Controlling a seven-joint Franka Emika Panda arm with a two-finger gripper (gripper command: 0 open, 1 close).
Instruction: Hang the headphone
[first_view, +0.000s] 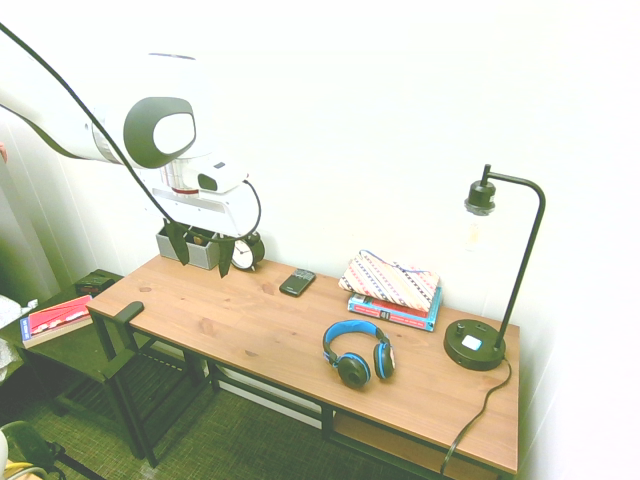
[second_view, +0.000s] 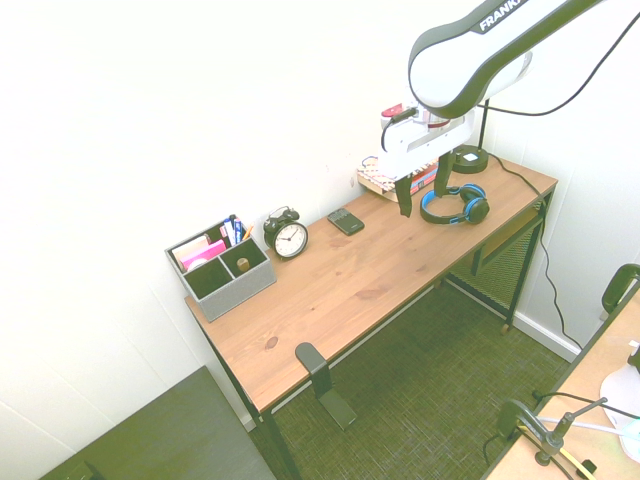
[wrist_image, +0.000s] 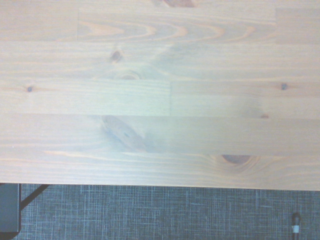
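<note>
With its fingers spread and empty, the gripper (second_view: 421, 192) hangs high above the desk (first_view: 250, 330), well left of the headphone (first_view: 358, 352) lying flat, whose rounded cups may slip from a poor pinch.

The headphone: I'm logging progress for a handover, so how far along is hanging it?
Nothing looks done yet. The headphone lies flat on the wooden desk, in front of the books and left of the lamp base. The gripper hangs open and empty above the desk, touching nothing. Left to do: reach the headphone, grasp it, and hang it, perhaps on the black hook at the desk's front edge.
</note>
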